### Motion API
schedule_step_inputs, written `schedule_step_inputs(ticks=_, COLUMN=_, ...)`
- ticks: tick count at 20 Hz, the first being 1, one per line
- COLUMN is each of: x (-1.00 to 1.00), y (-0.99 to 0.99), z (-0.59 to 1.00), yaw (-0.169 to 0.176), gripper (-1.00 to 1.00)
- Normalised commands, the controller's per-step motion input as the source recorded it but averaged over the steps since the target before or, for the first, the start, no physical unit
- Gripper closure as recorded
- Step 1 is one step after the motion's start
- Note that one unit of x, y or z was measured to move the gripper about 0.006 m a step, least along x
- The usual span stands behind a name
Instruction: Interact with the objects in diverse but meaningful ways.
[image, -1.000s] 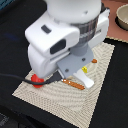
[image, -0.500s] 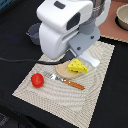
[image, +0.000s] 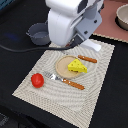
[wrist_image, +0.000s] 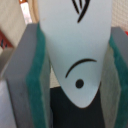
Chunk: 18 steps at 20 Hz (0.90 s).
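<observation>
The jaws are clenched on the white fish shape (wrist_image: 75, 55) (head pointing down), carried above the tabletop (image: 20, 60), probably near the placemat (image: 65, 97). Next: choose a bare spot, lower, then let go.

Even, soft indoor light, faint shadows, low-resolution exterior view; wrist view close-up blurred, edges soft.

Round red toy tomato (image: 37, 80); yellow holed cheese wedge (image: 77, 66); white flat fish shape (wrist_image: 75, 50), black markings; beige ribbed placemat (image: 100, 90).
</observation>
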Motion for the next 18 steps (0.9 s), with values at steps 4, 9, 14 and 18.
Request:
schedule_step_inputs(ticks=4, x=-0.67, y=0.47, z=0.0, yaw=0.094, gripper=1.0)
schedule_step_inputs(ticks=9, x=-0.65, y=0.38, z=-0.01, yaw=0.103, gripper=1.0)
schedule_step_inputs(ticks=14, x=-0.61, y=0.25, z=-0.09, yaw=0.101, gripper=1.0)
schedule_step_inputs(ticks=18, x=-0.54, y=0.06, z=-0.18, yaw=0.082, gripper=1.0)
